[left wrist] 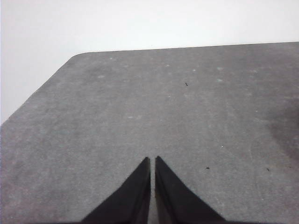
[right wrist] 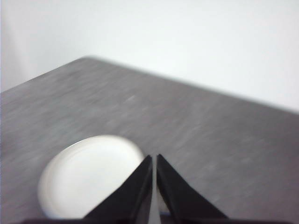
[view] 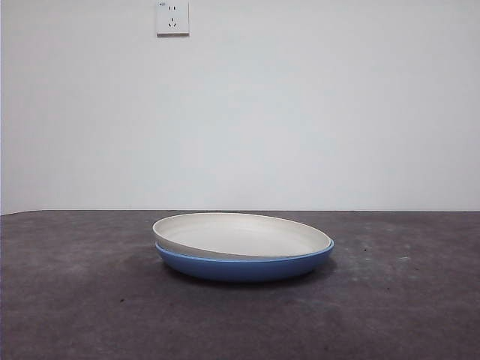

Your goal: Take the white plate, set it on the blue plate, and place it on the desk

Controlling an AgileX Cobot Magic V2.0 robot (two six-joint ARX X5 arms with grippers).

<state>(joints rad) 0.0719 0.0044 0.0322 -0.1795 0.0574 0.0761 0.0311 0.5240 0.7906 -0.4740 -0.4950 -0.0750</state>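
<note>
white plate (view: 244,234) sits nested in blue plate (view: 247,266), mid desk (view: 75,300) — left gripper (left wrist: 152,161) pinched closed over bare desk, right gripper (right wrist: 153,158) closed too, empty, above white plate's edge

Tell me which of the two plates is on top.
The white plate is on top. It sits tilted inside the blue plate, which rests on the desk; only the blue one's rim and underside show beneath it.
</note>
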